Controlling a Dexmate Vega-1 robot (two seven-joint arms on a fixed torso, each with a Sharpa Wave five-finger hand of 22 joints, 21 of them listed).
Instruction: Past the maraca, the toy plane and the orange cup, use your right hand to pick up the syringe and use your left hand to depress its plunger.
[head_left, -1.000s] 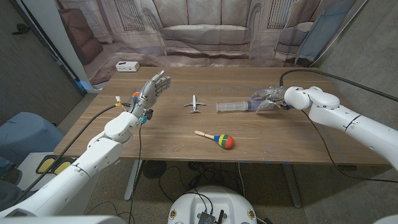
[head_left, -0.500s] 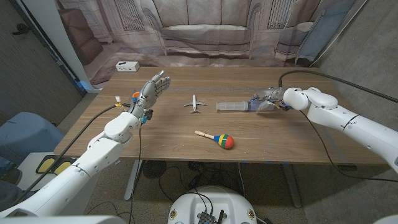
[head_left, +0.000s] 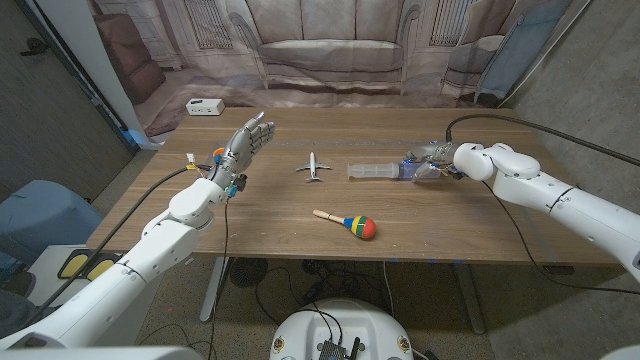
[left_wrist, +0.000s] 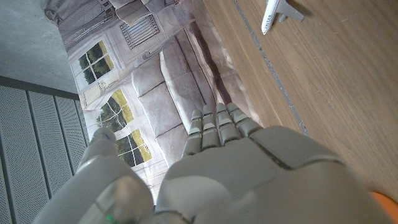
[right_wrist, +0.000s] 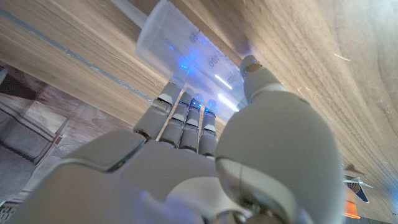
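The right hand (head_left: 428, 162) is reaching over the far right part of the wooden table (head_left: 280, 225), and its fingers (right_wrist: 186, 118) are curling around one end of the syringe (head_left: 378, 171). In the right wrist view the clear barrel is lying against the fingertips, but I cannot tell if the hold is already firm; the syringe seems to be lying on the wood and not lifted. So the step in hand is the grasping, I think. The next move is asking for a secure grip and a lift, with the plunger end left free for the other hand.

The left hand (head_left: 244, 142) is waiting above the table's left side, fingers apart and holding nothing, well apart from the syringe. The toy plane (head_left: 314, 166) is lying between the two hands, and the maraca (head_left: 347, 223) nearer the front edge. A printed backdrop (head_left: 330, 50) of a sofa is hanging behind the table, and a small white box (head_left: 203, 106) is sitting at the far left corner.
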